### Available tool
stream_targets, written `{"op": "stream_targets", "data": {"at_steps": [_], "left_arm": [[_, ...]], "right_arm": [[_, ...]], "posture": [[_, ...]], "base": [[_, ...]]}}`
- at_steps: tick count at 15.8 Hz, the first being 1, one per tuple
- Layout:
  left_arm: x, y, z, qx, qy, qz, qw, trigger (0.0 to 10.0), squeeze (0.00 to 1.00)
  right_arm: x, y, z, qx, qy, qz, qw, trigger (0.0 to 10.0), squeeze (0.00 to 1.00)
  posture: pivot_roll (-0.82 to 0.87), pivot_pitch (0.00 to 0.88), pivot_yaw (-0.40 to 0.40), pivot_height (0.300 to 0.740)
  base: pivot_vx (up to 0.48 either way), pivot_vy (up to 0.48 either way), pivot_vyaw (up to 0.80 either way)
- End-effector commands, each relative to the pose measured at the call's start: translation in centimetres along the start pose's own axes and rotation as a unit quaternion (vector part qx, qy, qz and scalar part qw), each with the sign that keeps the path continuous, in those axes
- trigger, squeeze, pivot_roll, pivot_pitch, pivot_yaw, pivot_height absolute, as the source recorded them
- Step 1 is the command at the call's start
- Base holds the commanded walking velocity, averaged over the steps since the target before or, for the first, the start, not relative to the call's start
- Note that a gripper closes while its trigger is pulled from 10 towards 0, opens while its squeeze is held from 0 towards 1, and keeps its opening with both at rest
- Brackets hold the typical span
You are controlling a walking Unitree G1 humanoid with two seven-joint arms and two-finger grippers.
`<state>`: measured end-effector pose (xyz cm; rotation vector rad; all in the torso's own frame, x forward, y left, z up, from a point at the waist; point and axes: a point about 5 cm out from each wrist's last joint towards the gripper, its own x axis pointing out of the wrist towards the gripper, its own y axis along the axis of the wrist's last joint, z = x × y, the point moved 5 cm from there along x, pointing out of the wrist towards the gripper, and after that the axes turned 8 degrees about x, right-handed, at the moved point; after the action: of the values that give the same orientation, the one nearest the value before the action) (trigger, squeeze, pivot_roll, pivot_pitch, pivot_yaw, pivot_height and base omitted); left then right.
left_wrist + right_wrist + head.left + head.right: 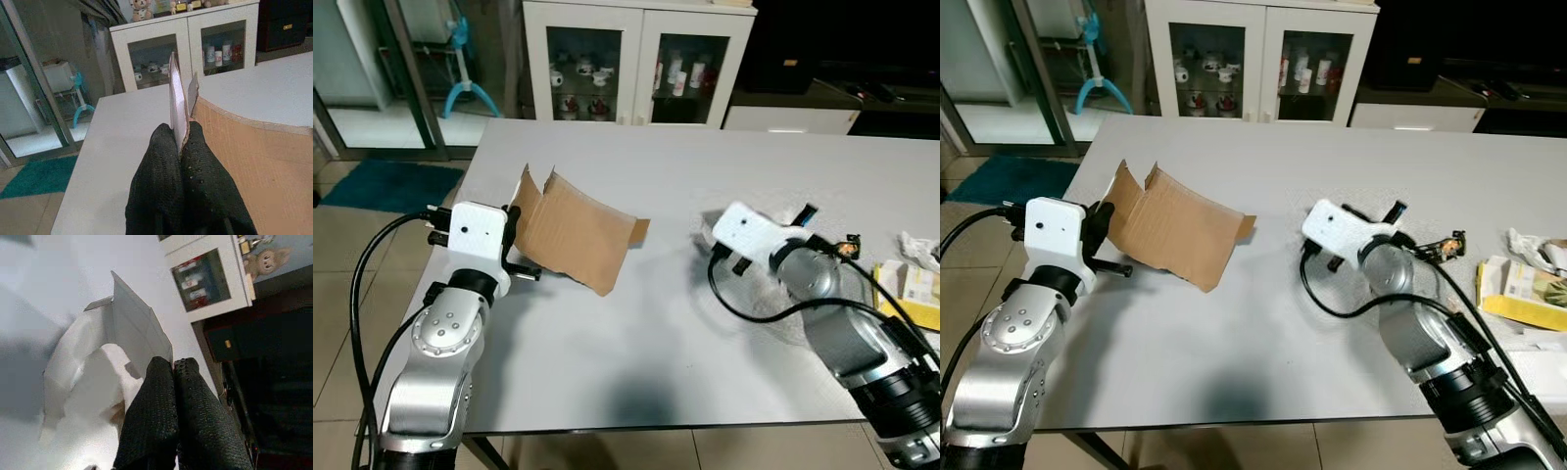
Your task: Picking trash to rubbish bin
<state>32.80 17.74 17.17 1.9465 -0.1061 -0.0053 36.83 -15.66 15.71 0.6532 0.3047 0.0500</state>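
Here, left end effector point(181, 142) pinches cardboard point(576, 230) at table point(607, 362) edge.

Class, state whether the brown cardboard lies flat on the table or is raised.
Raised: the left gripper pinches one edge of the cardboard, lifting that side while its far edge rests on the table.

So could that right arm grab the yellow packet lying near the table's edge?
Probably not right away. The yellow packet lies close beside the right arm with bare table between, but the right pincer is shut on a white box, so it would have to drop that first.
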Motion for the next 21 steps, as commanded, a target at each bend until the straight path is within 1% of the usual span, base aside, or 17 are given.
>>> {"op": "stream_targets", "data": {"at_steps": [1,4,6,7,8,10,11,12,13,14,15,16,17,18,19,20,21], "left_arm": [[0.5,0.9,-0.1,0.004,0.009,0.016,1.0,10.0,0.0],[0.6,1.0,-0.1,0.001,0.013,0.017,1.0,10.0,0.0],[0.6,1.5,-0.1,-0.02,0.021,0.023,0.999,10.0,0.0],[0.6,1.3,-0.2,-0.043,0.027,0.023,0.998,10.0,0.0],[0.8,0.6,0.3,-0.067,0.024,0.012,0.997,10.0,0.0],[1.1,1.5,1.1,-0.067,0.003,0.025,0.997,10.0,0.0],[1.3,1.7,1.4,-0.059,-0.002,0.025,0.998,10.0,0.0],[1.2,2.1,2.1,-0.029,-0.01,0.025,0.999,10.0,0.0],[1.1,2.4,2.5,-0.032,-0.016,0.027,0.999,10.0,0.0],[1.0,2.7,2.7,-0.042,-0.022,0.027,0.999,10.0,0.0],[0.9,2.9,2.8,-0.053,-0.029,0.029,0.998,10.0,0.0],[0.9,2.6,2.8,-0.054,-0.03,0.021,0.998,10.0,0.0],[0.8,2.3,2.9,-0.039,-0.035,0.017,0.998,10.0,0.0],[0.9,2.2,3.0,-0.036,-0.039,0.015,0.998,10.0,0.0],[1.1,2.2,3.0,-0.036,-0.039,0.013,0.998,10.0,0.0],[1.2,2.3,3.1,-0.023,-0.041,0.016,0.999,10.0,0.0],[1.2,2.4,3.0,-0.022,-0.041,0.016,0.999,10.0,0.0]], "right_arm": [[-0.2,1.1,1.2,0.016,-0.013,0.014,1.0,0.0,0.0],[-0.3,1.6,1.5,0.032,-0.02,0.026,0.999,0.0,0.0],[-0.5,2.3,1.5,0.141,-0.032,0.054,0.988,0.0,0.0],[-0.6,2.7,1.8,0.164,-0.046,0.076,0.982,0.0,0.0],[-1.3,2.5,1.8,0.214,-0.064,0.091,0.97,0.0,0.0],[-2.1,2.0,2.1,0.25,-0.083,0.094,0.96,0.0,0.0],[-2.3,1.8,2.1,0.273,-0.09,0.097,0.953,0.0,0.0],[-2.8,1.6,2.1,0.365,-0.111,0.109,0.918,0.0,0.0],[-3.2,1.6,2.1,0.407,-0.124,0.116,0.897,0.0,0.0],[-3.3,1.5,1.4,0.42,-0.118,0.111,0.893,8.1,0.0],[-3.4,1.3,1.1,0.433,-0.123,0.104,0.887,10.0,0.0],[-3.5,1.5,0.9,0.441,-0.126,0.107,0.882,10.0,0.0],[-3.7,1.8,1.2,0.438,-0.132,0.12,0.881,10.0,0.0],[-3.9,2.0,1.4,0.435,-0.14,0.129,0.88,10.0,0.0],[-3.9,1.9,1.6,0.438,-0.145,0.131,0.877,10.0,0.0],[-3.9,1.5,1.7,0.446,-0.149,0.13,0.873,10.0,0.0],[-4.0,1.5,1.8,0.45,-0.149,0.133,0.871,10.0,0.0]], "posture": [[0.06,0.0,-0.052,0.74],[0.06,0.0,-0.053,0.74],[0.04,0.0,-0.059,0.74],[0.01,0.0,-0.047,0.74],[0.0,0.0,-0.047,0.74],[0.0,0.0,-0.056,0.74],[0.0,0.0,-0.058,0.74],[0.01,0.0,-0.059,0.74],[0.0,0.0,-0.06,0.74],[0.0,0.0,-0.06,0.74],[0.0,0.0,-0.058,0.74],[-0.01,0.0,-0.052,0.74],[-0.01,0.0,-0.048,0.74],[-0.02,0.0,-0.044,0.74],[-0.02,0.0,-0.045,0.74],[-0.01,0.0,-0.044,0.74],[-0.01,0.0,-0.043,0.74]], "base": [[0.0,0.0,0.0],[0.0,0.0,0.0],[0.0,0.0,0.0],[0.0,0.0,0.0],[0.0,0.0,0.0],[0.0,0.0,0.0],[0.0,0.0,0.0],[0.0,0.0,0.0],[0.0,0.0,0.0],[0.0,0.0,0.0],[0.0,0.0,0.0],[0.0,0.0,0.0],[0.0,0.0,0.0],[0.0,0.0,0.0],[0.0,0.0,0.0],[0.0,0.0,0.0],[0.0,0.0,0.0]]}}
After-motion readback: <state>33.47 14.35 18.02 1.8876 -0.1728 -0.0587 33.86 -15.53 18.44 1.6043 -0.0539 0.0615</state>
